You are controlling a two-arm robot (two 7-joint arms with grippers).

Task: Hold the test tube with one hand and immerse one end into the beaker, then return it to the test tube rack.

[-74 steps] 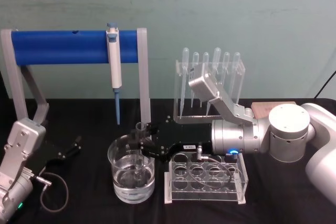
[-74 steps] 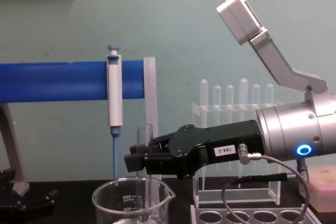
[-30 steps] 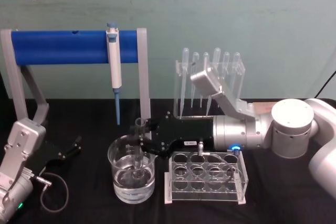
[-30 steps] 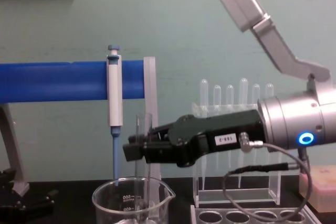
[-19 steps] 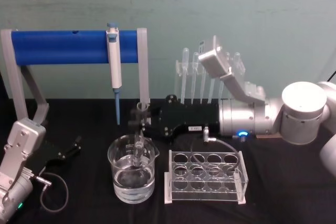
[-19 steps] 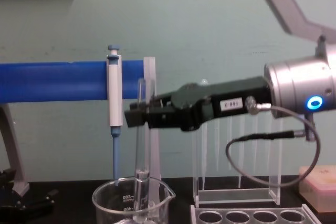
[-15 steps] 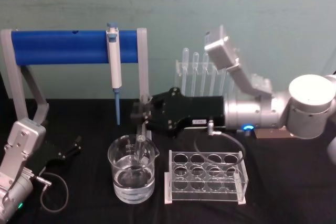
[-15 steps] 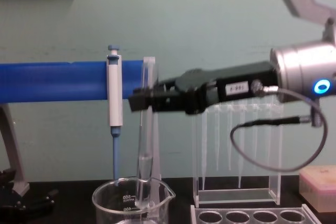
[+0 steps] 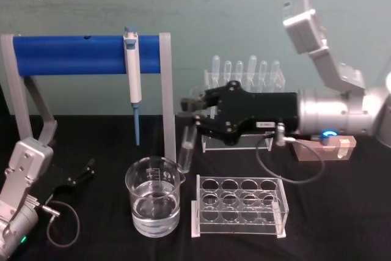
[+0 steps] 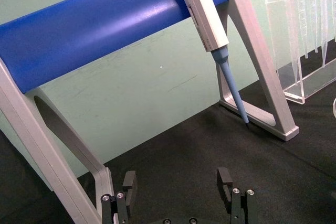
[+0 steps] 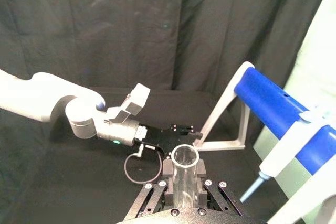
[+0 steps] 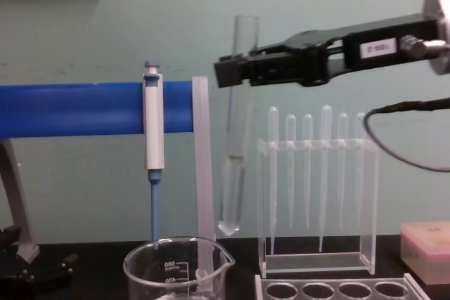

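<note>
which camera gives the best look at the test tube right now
The chest view: the test tube shows full length, open rim to rounded bottom, clear of the beaker, with the right gripper clamped near its top. The head view shows its lower part below the gripper; the right wrist view looks down onto its rim.

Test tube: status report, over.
Right gripper shut on test tube. Tube tilted, liquid inside, bottom above beaker's right rim. Left gripper open, parked left. Path to rack open.
</note>
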